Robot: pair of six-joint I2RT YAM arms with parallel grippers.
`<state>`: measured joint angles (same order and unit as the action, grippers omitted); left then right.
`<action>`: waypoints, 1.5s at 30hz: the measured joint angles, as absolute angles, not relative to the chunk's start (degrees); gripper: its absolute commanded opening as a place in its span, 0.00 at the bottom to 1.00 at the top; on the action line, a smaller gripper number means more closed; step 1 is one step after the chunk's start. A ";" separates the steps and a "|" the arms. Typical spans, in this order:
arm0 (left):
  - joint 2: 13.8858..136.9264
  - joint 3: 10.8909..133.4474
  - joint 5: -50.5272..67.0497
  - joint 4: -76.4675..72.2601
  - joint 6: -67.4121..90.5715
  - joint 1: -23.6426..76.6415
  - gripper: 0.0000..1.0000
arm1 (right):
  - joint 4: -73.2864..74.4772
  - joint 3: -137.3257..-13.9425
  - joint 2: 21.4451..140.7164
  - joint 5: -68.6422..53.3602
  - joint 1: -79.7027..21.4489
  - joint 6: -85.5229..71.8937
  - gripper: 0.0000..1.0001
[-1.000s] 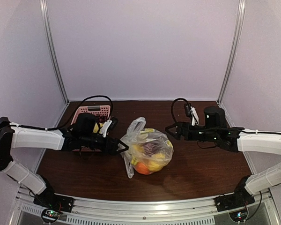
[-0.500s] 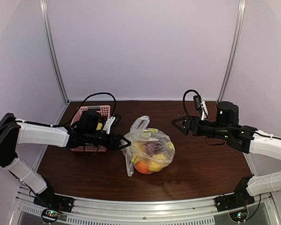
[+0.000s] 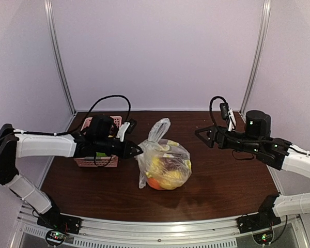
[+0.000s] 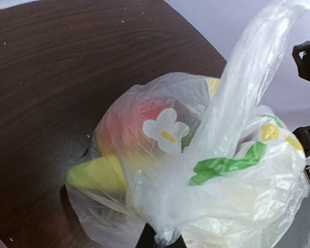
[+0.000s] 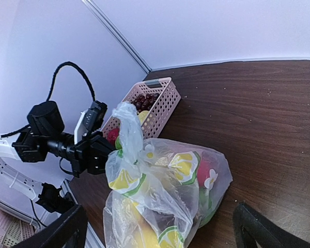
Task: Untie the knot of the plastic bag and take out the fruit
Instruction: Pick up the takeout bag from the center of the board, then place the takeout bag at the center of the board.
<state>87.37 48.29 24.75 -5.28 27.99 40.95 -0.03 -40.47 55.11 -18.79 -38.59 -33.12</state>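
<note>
The clear plastic bag [image 3: 165, 163] with lemon and flower prints lies mid-table, one handle loop [image 3: 160, 128] standing up. Through the film I see fruit: an orange one [image 3: 156, 183], a yellow one [image 4: 95, 173] and a red one [image 5: 209, 168]. My left gripper [image 3: 138, 151] is shut on a pinch of the bag's film at its left side; in the left wrist view the black tips [image 4: 163, 242] clamp bunched plastic. The knot is hidden in that bunched film. My right gripper [image 3: 201, 135] hangs open to the right of the bag, apart from it, its fingers [image 5: 62, 232] framing the bag [image 5: 170, 191].
A pink slotted basket [image 5: 163, 101] holding dark grapes stands at the back left, behind my left arm [image 3: 46, 145]. Purple walls with metal posts close in the table on three sides. Bare brown tabletop [image 3: 222, 181] lies right of and in front of the bag.
My left gripper has shut on the bag's film after standing open. The bag's loop now stands taller. My right arm has drawn back to the right, away from the bag.
</note>
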 measured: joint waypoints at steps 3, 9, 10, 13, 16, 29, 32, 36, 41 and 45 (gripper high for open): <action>83.22 53.39 23.64 0.34 27.83 43.70 0.00 | 3.49 -42.35 53.98 -16.67 -38.59 -32.42 0.99; 77.91 65.17 20.27 7.09 27.92 50.85 0.00 | 8.88 -46.48 52.23 -11.84 -38.59 -29.78 0.99; 77.67 66.02 19.55 7.75 28.12 51.64 0.00 | 9.43 -46.76 52.16 -11.42 -38.59 -29.56 0.99; 77.56 67.11 16.43 10.13 29.85 53.71 0.00 | 11.00 -47.00 52.07 -10.26 -38.59 -28.64 0.99; 78.35 67.11 11.97 14.94 32.42 54.26 0.00 | 12.34 -47.00 52.10 -9.96 -38.59 -28.36 0.99; 81.82 67.09 -5.82 24.95 46.41 59.42 0.00 | 12.95 -45.78 52.38 -9.96 -38.59 -28.49 0.99; 82.41 67.09 -6.81 24.95 48.14 59.75 0.00 | 12.56 -45.10 52.88 -9.98 -38.59 -28.69 0.99; 83.88 67.09 -7.44 24.93 49.58 59.72 0.05 | 12.29 -44.62 53.45 -10.04 -38.59 -28.80 0.99; 84.40 67.09 -7.42 24.69 49.19 59.72 0.43 | 12.19 -44.60 53.54 -10.26 -38.59 -28.80 0.99; 83.20 67.09 -6.39 24.49 47.92 59.59 0.66 | 12.16 -44.62 53.54 -10.50 -38.79 -28.71 0.99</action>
